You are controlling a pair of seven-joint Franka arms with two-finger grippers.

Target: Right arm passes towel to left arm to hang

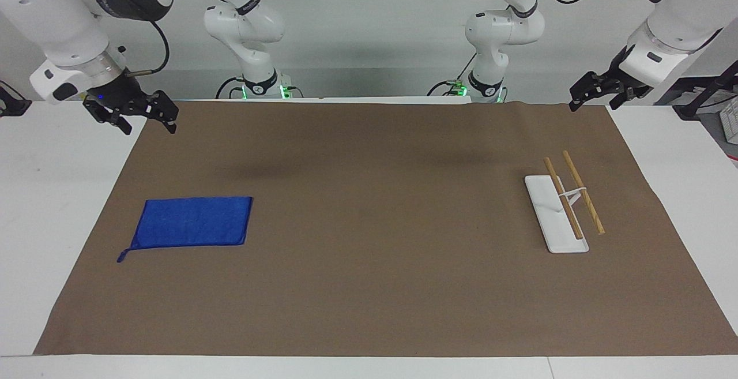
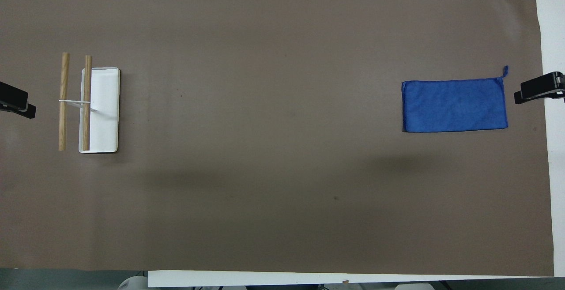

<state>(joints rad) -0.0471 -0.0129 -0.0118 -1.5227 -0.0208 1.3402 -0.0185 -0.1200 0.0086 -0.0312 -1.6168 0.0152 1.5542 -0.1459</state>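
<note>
Beside towel [image 1: 192, 221]: bare brown mat [image 1: 369, 281]

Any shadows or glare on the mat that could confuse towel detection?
Facing view: two soft dark smudges on the brown mat nearer the robots than the towel, none touching it. Overhead view: broad faint shadow bands mid-mat; the towel is evenly lit, no glare.

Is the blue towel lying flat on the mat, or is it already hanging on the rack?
Lying flat. The towel is spread as a rectangle on the brown mat, untouched; the rack holds nothing.
</note>
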